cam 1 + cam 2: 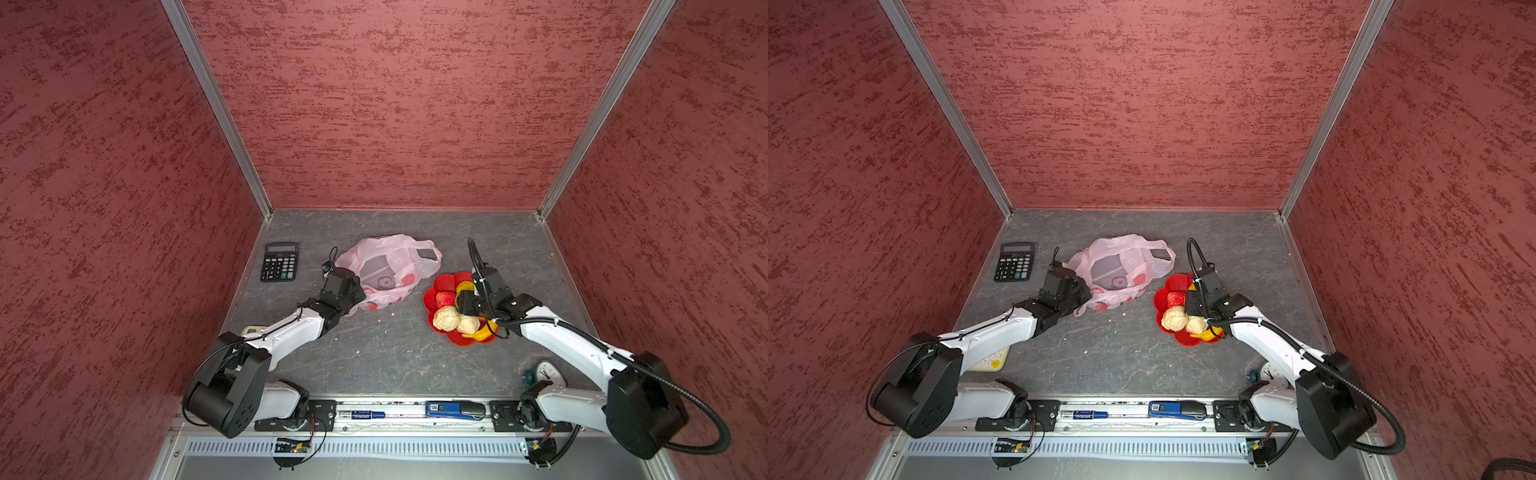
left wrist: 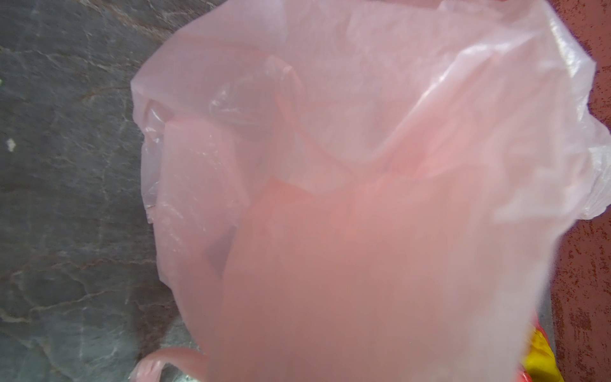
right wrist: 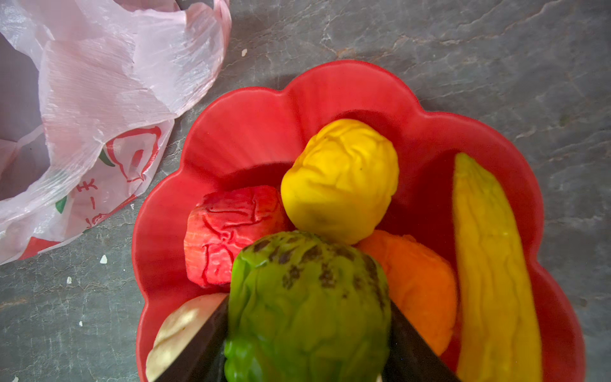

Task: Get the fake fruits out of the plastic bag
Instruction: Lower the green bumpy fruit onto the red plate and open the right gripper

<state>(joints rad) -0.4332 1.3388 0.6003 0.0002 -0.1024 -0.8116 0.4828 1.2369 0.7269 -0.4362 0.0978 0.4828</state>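
A black calculator lies near the far left corner of a grey stone-patterned tabletop, enclosed by mottled red walls. A red flower-shaped dish sits right of centre; a small clock, a blue stapler and a cream keypad lie along the near edge.

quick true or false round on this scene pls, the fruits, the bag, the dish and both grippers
1. The right gripper holds the green fruit between its fingers. True.
2. The banana lies outside the red dish. False: it lies inside the dish.
3. The left gripper is shut on the plastic bag. True.
4. The calculator sits to the right of the dish. False: it sits left of the bag.
5. The red fruit lies in the dish beside the yellow fruit. True.
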